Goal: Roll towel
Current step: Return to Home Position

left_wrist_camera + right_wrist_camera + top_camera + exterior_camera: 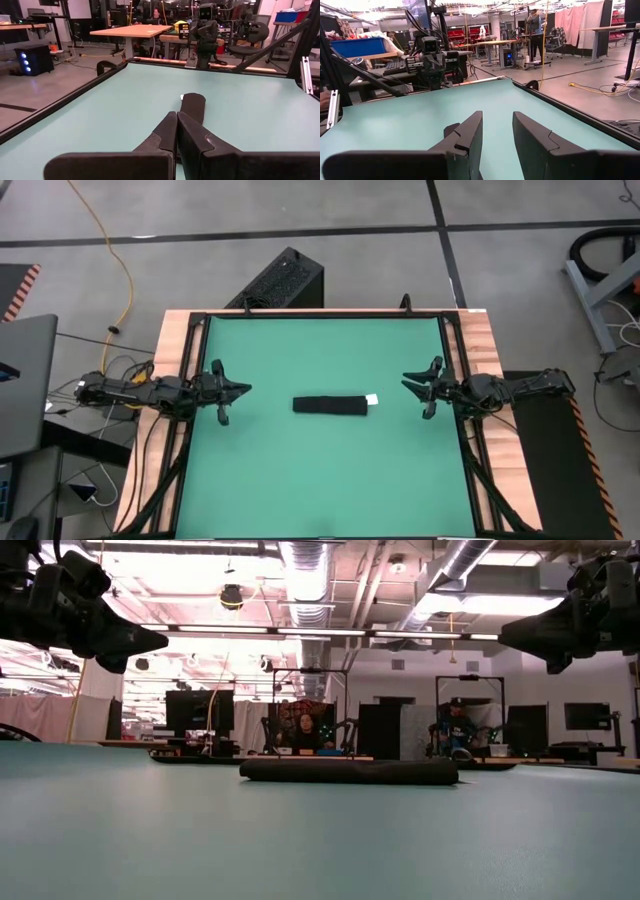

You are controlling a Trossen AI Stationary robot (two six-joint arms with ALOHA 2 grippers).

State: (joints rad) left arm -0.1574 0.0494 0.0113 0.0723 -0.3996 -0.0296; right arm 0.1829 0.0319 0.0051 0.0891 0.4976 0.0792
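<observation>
The black towel (328,405) lies rolled into a narrow log at the middle of the green mat (300,490). Its length runs left to right, and its small white tag (372,399) sticks out at the right end. In the low view the towel (348,772) rests along its whole length on the mat. My left gripper (246,389) hovers above the mat to the left of the towel, fingers shut (176,117) and empty, pointing at the towel (193,106). My right gripper (406,379) hovers to the right of the towel, fingers open (497,120) and empty.
The mat sits inside a black frame (452,370) on a wooden table (490,350). Both grippers hang well above the mat in the low view, the left (150,640) and the right (515,635). Bare mat lies around the towel on all sides.
</observation>
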